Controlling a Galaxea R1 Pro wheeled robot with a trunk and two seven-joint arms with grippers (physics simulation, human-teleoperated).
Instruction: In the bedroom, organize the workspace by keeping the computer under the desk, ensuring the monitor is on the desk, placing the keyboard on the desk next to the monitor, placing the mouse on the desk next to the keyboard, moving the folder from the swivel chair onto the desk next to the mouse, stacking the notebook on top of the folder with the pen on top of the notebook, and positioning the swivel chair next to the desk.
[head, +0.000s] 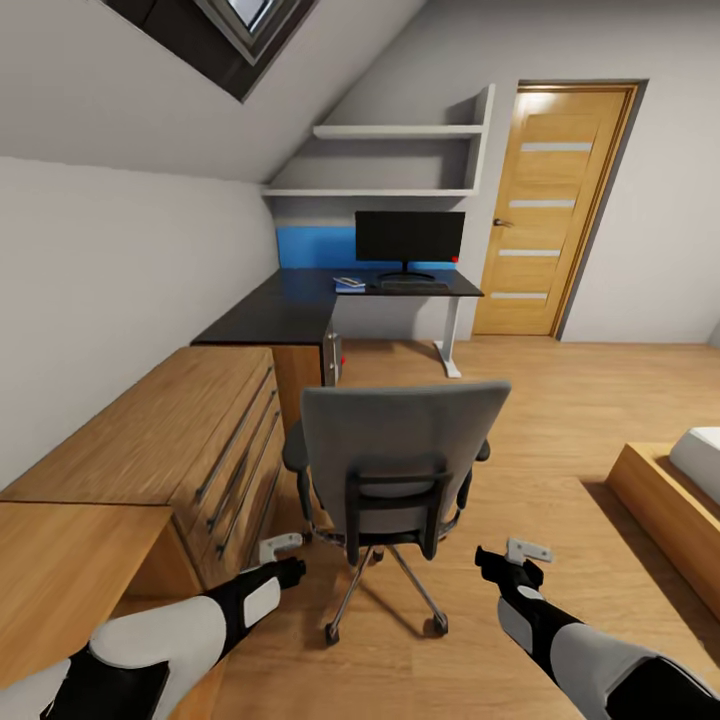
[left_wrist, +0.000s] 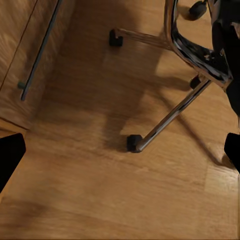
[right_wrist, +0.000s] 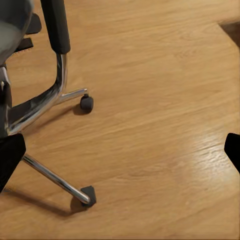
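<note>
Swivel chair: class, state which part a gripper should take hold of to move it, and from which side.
Grip the top edge of the swivel chair's tall backrest from behind. Its back faces the robot, upright and unobstructed, with the left gripper and right gripper low on either side. That is probably easier than the armrests.

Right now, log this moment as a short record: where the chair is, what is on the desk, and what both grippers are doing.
setting: bedroom with wooden door at the far wall
swivel chair: on the floor, backrest toward the camera, apart from the desk
on desk: monitor, keyboard in front of it, blue folder to its left
left gripper: open, empty, beside the chair
right gripper: open, empty, on the chair's other side
chair seat: hidden by the backrest
</note>
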